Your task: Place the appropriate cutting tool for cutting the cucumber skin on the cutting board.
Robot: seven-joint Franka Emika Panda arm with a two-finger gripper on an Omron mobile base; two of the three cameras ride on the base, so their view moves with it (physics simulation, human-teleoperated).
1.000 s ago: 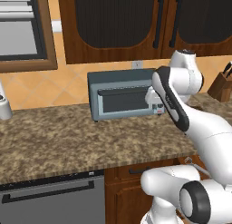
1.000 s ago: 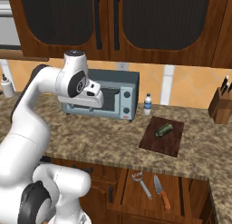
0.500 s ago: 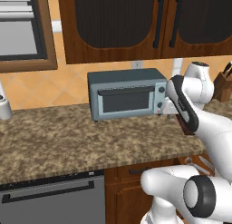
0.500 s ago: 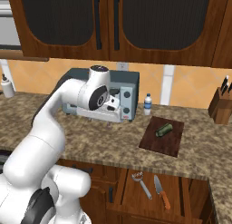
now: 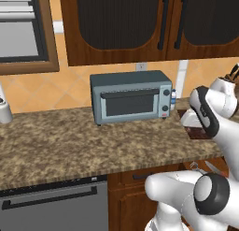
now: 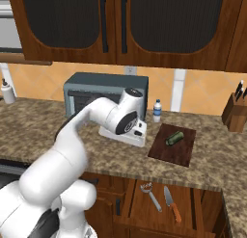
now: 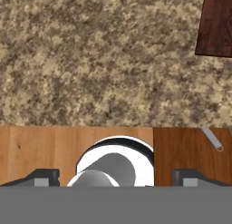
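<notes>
Speckled granite counter [image 6: 43,128] with a toaster oven [image 5: 130,97] at the back. Cucumber [image 6: 174,138] lies on the cutting board [image 6: 169,151]; the gripper [image 7: 115,178] hangs over the counter edge, jaws wide apart and empty.

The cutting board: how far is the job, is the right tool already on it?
Not yet. The cutting board carries the cucumber and no tool. The peeler and the knife lie in the open drawer below. The gripper hangs over the counter, fingers apart and empty. Picking and placing the peeler is left.
</notes>
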